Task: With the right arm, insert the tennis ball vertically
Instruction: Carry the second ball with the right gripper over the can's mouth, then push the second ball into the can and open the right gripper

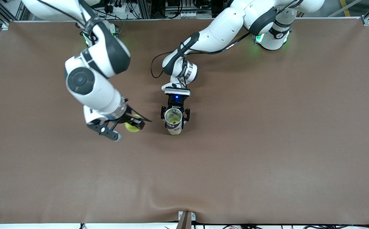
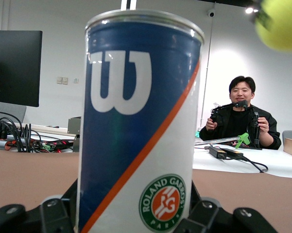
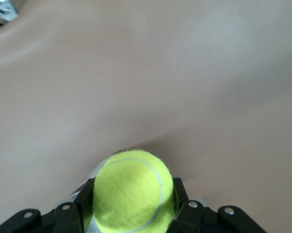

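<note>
**Ball held aloft beside an upright can**

A brown surface [image 1: 267,143] fills almost the whole front view. The right arm [image 1: 92,73] comes down from the upper left of the frame, and the left arm [image 1: 222,31] reaches in from the upper right toward the centre.

Just left of the frame's centre stands a tennis ball can [image 1: 174,121], upright with its open mouth facing up; in the left wrist view it shows a blue and white wall with an orange stripe [image 2: 141,126]. The left end effector [image 1: 175,115] is clamped on the can's sides, one finger on each side.

In the left-centre of the front view, the right end effector [image 1: 133,122] is closed on a yellow-green tennis ball [image 1: 132,126], up in the air over bare surface beside the can and apart from it. The right wrist view shows the ball [image 3: 133,191] pinched between the two black fingers [image 3: 180,194]. The ball also appears in the upper right corner of the left wrist view [image 2: 282,24], higher than the can's rim.
</note>
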Robot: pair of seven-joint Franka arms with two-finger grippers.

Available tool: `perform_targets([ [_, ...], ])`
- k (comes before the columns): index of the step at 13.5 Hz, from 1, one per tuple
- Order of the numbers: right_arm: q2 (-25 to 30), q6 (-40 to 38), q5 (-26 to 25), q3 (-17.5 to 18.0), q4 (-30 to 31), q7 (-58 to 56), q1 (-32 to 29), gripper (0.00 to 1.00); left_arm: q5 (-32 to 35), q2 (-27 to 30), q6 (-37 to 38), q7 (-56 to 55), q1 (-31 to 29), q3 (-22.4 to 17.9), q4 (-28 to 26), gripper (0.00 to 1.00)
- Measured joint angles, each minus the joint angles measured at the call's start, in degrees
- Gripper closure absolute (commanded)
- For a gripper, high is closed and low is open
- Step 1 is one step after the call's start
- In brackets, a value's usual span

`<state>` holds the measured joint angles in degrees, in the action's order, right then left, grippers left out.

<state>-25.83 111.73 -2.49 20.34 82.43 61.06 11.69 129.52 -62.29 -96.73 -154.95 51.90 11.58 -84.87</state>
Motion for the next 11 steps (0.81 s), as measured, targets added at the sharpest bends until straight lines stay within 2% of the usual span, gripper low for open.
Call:
perform_targets([
  [3, -1.0, 0.8, 0.4, 0.1, -2.6, 9.1, 4.4, 1.00, 0.0, 0.0, 0.0, 0.0, 0.0, 0.0, 0.0, 0.18],
  [5, -2.3, 3.9, 0.4, 0.1, -3.0, 13.2, 6.6, 1.00, 0.0, 0.0, 0.0, 0.0, 0.0, 0.0, 0.0, 0.18],
  [10, -5.1, 5.1, 0.4, 0.0, -3.3, 15.9, 9.1, 1.00, 0.0, 0.0, 0.0, 0.0, 0.0, 0.0, 0.0, 0.18],
  [11, -5.3, 5.1, 0.4, 0.0, -3.3, 15.9, 9.1, 0.96, 0.0, 0.0, 0.0, 0.0, 0.0, 0.0, 0.0, 0.18],
])
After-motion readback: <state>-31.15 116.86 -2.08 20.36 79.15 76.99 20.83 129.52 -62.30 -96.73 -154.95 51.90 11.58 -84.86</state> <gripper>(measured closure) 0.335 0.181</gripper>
